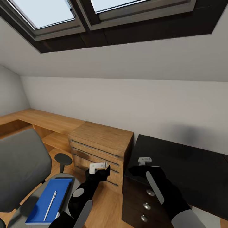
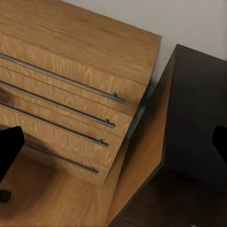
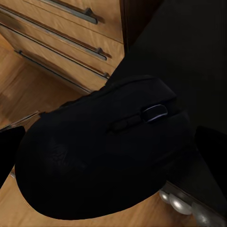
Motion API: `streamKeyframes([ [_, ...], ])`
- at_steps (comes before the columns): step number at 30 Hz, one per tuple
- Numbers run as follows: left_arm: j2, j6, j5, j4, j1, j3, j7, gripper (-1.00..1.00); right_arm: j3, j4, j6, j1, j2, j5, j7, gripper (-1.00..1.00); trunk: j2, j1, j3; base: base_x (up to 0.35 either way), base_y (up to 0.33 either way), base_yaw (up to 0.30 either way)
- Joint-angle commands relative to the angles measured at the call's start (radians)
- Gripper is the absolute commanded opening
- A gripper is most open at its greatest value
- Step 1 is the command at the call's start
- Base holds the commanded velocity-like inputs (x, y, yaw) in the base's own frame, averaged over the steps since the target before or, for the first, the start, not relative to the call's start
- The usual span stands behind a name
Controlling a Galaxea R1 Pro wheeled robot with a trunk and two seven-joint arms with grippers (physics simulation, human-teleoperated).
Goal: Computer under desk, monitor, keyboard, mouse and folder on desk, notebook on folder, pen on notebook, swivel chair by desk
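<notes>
While the folder [image 1: 47, 202] is lying on the swivel chair [image 1: 22, 167], the right hand [image 3: 113, 156] is gripping the mouse [image 3: 104, 156] at the black worktop [image 1: 186, 171].

Going left to right: the pen [image 1: 50, 205] is resting on the blue folder on the grey seat; the left hand [image 1: 100, 167] is hanging released, fingers spread, before the light wood cabinet [image 1: 101, 145]; the right hand is clenching the mouse over the worktop's near corner, above the silver-knobbed drawers [image 1: 146, 205].
</notes>
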Motion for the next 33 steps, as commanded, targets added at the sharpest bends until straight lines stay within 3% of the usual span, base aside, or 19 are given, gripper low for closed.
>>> streamKeyframes([
  [1, 0.000, 0.003, 0.010, -0.001, -0.001, -0.002, 0.010, 1.00, 0.001, -0.001, 0.003, -0.001, 0.000, -0.004, -0.008, -1.00, -0.001, 0.000, -0.001, 0.018, 0.000, 0.000],
  [14, 0.000, 0.035, 0.010, -0.001, -0.001, -0.002, 0.010, 1.00, -0.003, 0.018, -0.039, -0.001, -0.001, 0.012, -0.042, -1.00, -0.001, 0.000, -0.001, 0.098, 0.000, 0.000],
  [20, 0.000, 0.038, 0.010, -0.001, -0.001, -0.003, 0.010, 1.00, -0.003, 0.159, -0.100, -0.023, -0.002, 0.020, -0.053, -1.00, -0.001, 0.000, -0.001, 0.117, 0.000, 0.000],
  [33, -0.001, 0.040, 0.010, -0.002, -0.001, -0.004, 0.010, 1.00, -0.004, 0.284, -0.179, -0.070, -0.002, 0.042, -0.054, -1.00, -0.001, 0.000, -0.001, 0.010, 0.000, 0.000],
])
